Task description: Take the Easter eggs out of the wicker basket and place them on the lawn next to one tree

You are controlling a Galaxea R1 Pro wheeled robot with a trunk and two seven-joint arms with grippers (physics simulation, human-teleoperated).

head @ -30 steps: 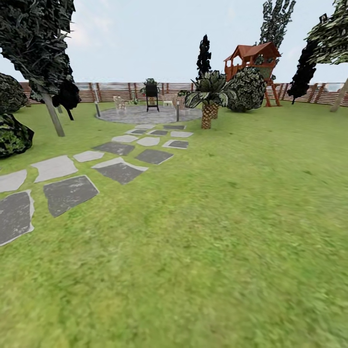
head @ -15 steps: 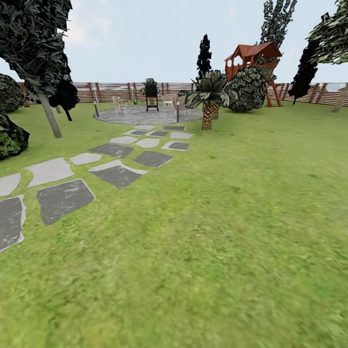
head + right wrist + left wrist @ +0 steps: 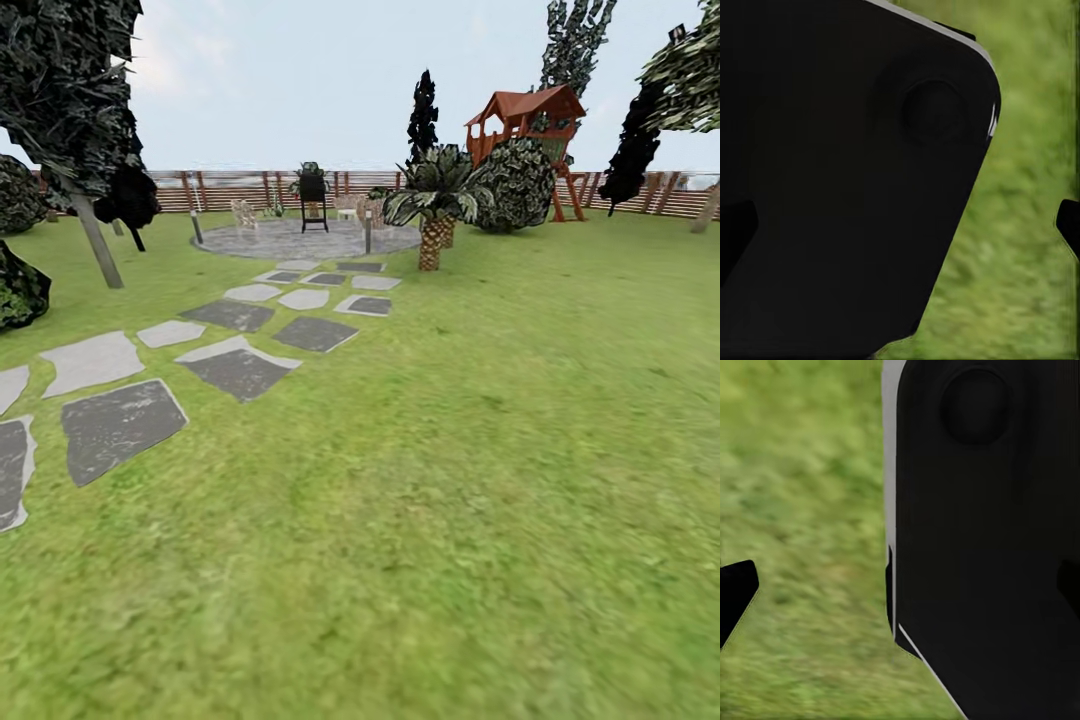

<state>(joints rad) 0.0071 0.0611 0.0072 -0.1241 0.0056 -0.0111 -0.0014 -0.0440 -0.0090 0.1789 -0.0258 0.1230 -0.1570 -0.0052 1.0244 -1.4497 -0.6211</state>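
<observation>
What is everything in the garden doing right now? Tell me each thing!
lawn: green, flat, bare in front.
stepping stones: lying flat in the grass.
patio: round, grey, far off.
playhouse: standing upright by the fence.
palm: upright beside the patio.
tree: trunk leaning.

Black robot body (image 3: 982, 547) hides some lawn (image 3: 802, 510)

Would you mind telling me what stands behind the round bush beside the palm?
Behind the round bush rises a red-roofed wooden playhouse, with the slatted fence beyond. The bush covers the playhouse's lower left part, so its base there cannot be seen.
</observation>
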